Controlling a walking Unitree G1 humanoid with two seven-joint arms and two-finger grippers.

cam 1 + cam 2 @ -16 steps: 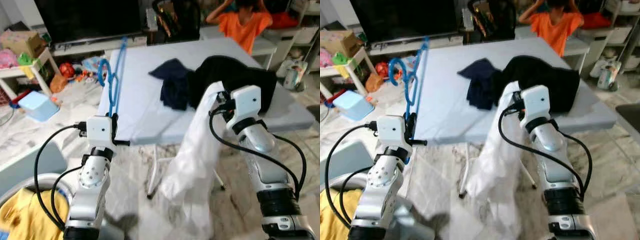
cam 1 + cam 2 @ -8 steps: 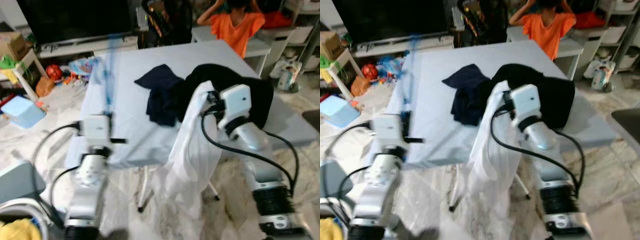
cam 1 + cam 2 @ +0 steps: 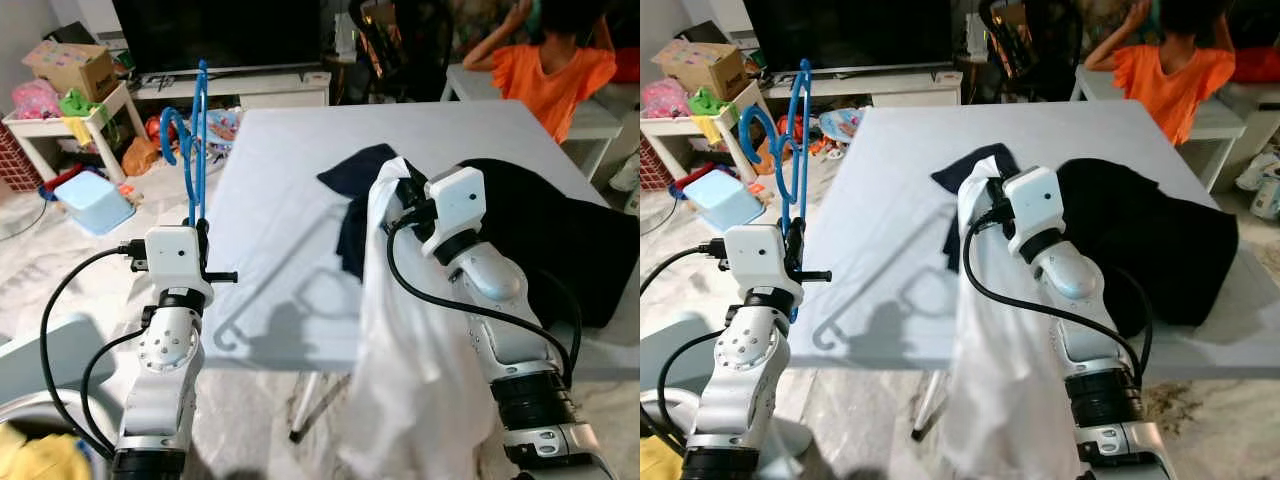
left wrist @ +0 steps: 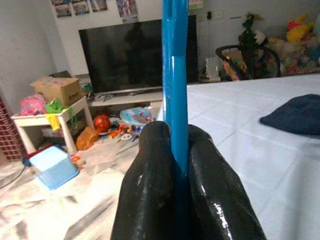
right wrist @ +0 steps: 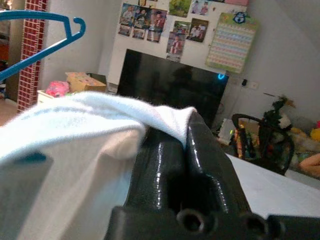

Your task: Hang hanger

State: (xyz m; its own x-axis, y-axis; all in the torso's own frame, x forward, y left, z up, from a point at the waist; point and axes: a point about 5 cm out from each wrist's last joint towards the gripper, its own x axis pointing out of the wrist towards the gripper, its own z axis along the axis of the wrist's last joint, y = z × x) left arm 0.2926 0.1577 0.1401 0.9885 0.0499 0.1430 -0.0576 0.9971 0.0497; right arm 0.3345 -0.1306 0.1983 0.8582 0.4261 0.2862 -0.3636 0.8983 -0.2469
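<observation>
Draping white shirt (image 3: 405, 340) over right end effector (image 3: 408, 196)

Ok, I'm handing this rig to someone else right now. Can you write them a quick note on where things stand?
Left gripper: shut on the blue hanger, held upright beside the table's left edge.
Right gripper: shut on the white garment, which drapes down over the table's front edge.
On the table: a dark blue cloth and a black garment.
A person in an orange shirt sits beyond the table.
Done: hanger and garment each picked up.
Left: garment is not yet on the hanger; then hang it up.
</observation>
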